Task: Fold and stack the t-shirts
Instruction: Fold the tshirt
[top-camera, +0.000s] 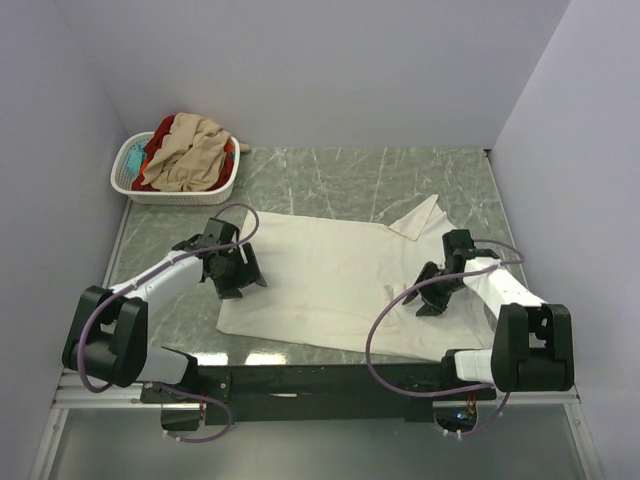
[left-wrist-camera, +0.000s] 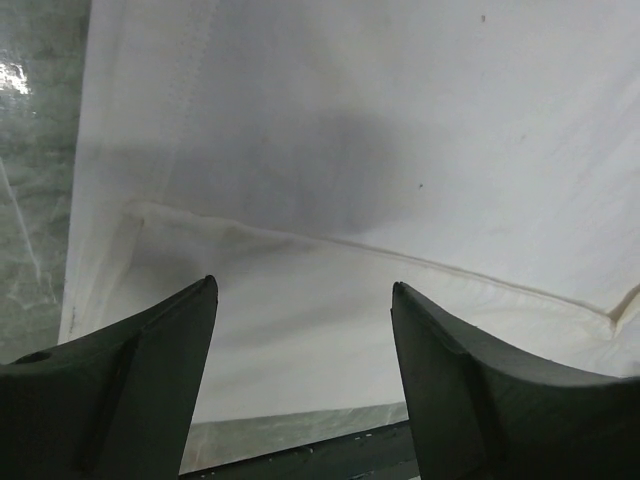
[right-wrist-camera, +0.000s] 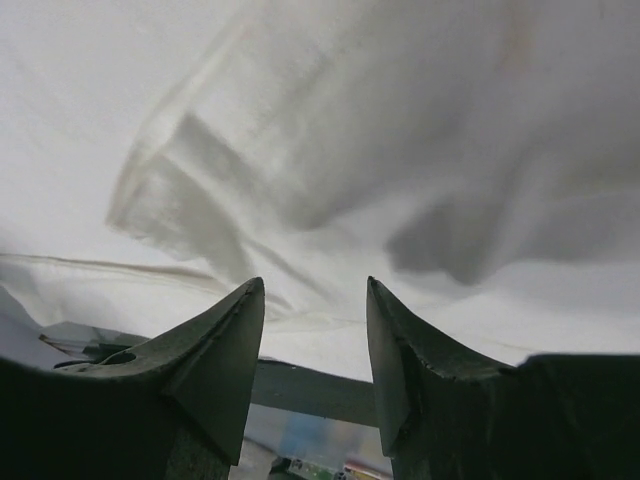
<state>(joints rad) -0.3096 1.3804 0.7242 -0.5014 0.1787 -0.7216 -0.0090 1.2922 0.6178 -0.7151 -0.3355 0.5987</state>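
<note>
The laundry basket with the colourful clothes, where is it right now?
In the top view the white laundry basket sits in the far left corner of the table, beyond the left gripper and the spread cream-white t-shirt.

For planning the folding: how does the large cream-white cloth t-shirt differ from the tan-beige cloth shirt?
The cream-white t-shirt lies spread out on the grey marbled table; the tan-beige shirt sits crumpled in the white slotted plastic basket. The cream-white t-shirt lies alone; the tan-beige shirt rests among other clothes. Both are unfolded.

Red shirt (top-camera: 163, 133) & teal shirt (top-camera: 133, 155) mostly buried under tan shirt (top-camera: 188, 155).
</note>
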